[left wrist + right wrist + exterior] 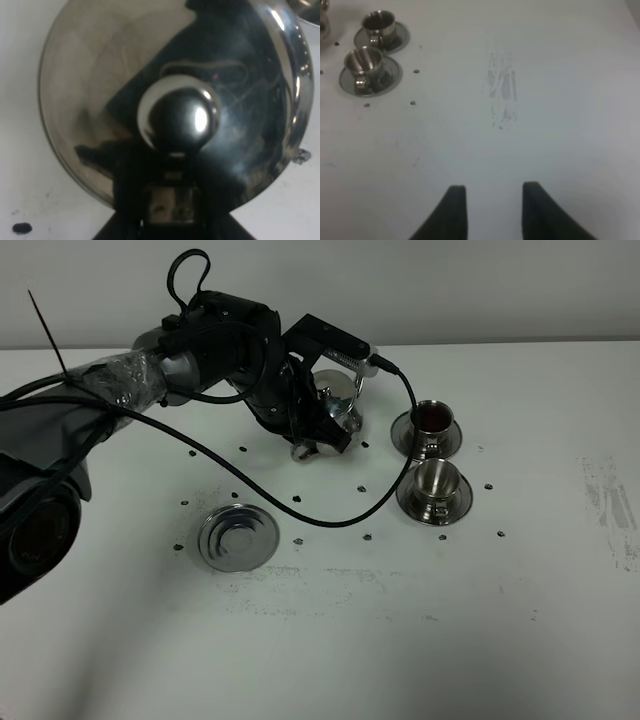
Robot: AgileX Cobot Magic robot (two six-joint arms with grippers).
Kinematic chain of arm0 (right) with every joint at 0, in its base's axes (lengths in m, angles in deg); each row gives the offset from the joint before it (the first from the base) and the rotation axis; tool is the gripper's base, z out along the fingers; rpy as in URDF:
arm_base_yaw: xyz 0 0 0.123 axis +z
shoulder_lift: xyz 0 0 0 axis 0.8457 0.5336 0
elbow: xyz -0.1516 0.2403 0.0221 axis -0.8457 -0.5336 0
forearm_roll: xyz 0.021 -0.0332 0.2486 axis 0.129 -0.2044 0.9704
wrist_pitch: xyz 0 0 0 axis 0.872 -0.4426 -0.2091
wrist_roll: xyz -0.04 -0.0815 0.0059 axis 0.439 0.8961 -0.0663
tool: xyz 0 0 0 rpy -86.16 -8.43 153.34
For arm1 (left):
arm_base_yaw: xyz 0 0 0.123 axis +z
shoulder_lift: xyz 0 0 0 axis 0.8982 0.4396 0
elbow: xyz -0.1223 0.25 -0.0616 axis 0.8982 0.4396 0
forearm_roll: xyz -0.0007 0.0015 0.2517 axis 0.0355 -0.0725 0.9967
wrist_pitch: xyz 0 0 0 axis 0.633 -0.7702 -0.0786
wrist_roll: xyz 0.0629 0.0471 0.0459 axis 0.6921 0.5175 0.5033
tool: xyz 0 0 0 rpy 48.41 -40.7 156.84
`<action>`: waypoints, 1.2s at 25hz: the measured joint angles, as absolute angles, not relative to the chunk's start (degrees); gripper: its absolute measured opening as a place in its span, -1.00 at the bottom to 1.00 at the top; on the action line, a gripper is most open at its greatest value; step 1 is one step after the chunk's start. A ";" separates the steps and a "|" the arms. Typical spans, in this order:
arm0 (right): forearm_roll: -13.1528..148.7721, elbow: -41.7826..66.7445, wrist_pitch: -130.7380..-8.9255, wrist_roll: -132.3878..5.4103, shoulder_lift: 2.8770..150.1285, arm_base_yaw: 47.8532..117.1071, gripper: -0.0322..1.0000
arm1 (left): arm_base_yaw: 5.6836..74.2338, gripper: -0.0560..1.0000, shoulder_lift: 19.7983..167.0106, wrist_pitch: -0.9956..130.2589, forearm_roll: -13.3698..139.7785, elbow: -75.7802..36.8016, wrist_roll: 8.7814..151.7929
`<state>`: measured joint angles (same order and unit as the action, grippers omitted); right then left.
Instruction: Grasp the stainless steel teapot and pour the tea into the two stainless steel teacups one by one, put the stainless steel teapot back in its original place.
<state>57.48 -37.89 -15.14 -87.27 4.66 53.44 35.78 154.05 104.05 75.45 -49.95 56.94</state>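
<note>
From the high camera, the wide saucer (237,537) lies bare on the white table (520,640). The stainless steel teapot (338,405) is off it, beyond the saucer and to its right. The left gripper (322,440) is clamped on a narrow part of the pot, most likely the handle, though the gripper hides the grip. Further right of the saucer stand the two teacups, each on its own small saucer. The far teacup (435,420) has dark tea in it, while the near teacup (435,480) shows only bright steel inside. A black cable (300,505) loops across the table between the wide saucer and the cups.

In the left wrist view, the teapot's domed lid (100,90) fills the frame, with its round knob (180,117) at the middle. The dark gripper body (167,210) sits close against the lid's edge.

In the right wrist view, the right gripper (492,210) hangs over bare table. Its two dark fingers (455,210) stand apart with nothing between them. Both cups are well away from it, and a grey smudge (502,90) marks the tabletop.
</note>
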 joint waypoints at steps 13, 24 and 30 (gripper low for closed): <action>57.48 -37.89 -15.14 -87.27 4.66 53.44 -0.38 | 33.38 -0.51 144.84 111.19 79.81 -49.95 63.51; 57.48 -37.89 -15.14 -87.27 4.66 53.44 -0.38 | 25.99 -0.51 132.18 113.19 85.98 -33.01 75.07; 57.48 -37.89 -15.14 -87.27 4.66 53.44 -0.38 | 25.81 -0.51 132.19 113.53 91.67 -31.67 83.19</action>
